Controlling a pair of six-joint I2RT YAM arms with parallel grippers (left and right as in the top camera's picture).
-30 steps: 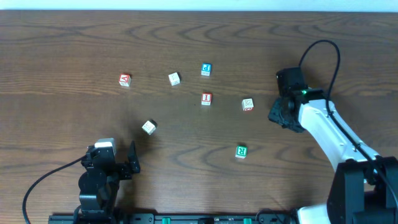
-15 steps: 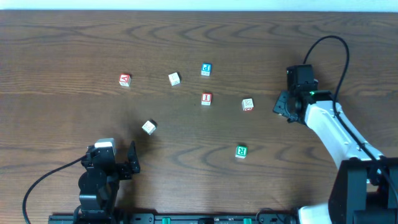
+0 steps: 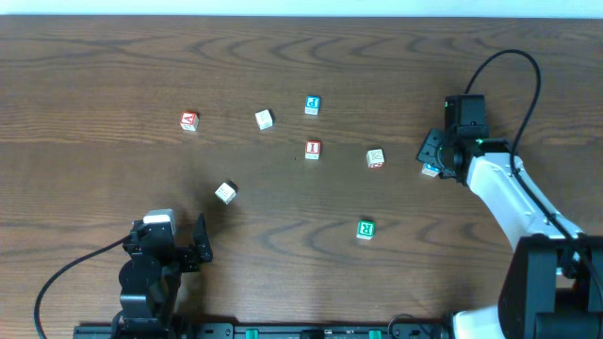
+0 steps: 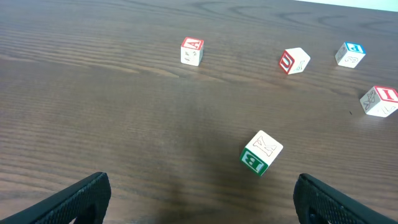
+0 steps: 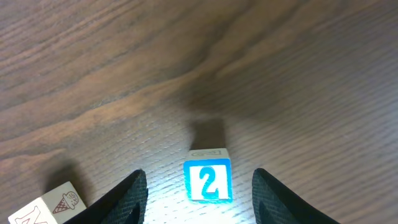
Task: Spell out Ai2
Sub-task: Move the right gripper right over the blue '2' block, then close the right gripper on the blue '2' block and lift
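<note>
- I read a blue "2" on the 2 cube (image 5: pixel 208 182), at 3 o'clock in the overhead view.
- The A cube (image 4: pixel 192 51), at 10 o'clock, has a red "A".
- The I cube (image 3: pixel 313 149), near centre, has a red "I".
- The P cube (image 3: pixel 312 104), at 12 o'clock, has a blue "P".
- The R cube (image 3: pixel 366 228), at 5 o'clock, has a green "R".

Occlusions and crops
Overhead: "2" cube (image 3: pixel 430 170) mostly hidden under right gripper (image 3: pixel 433 158); white cube (image 3: pixel 264 119) lettering too small to read. Right wrist: ice-cream-picture cube (image 5: pixel 46 206) cut off by bottom edge.
</note>
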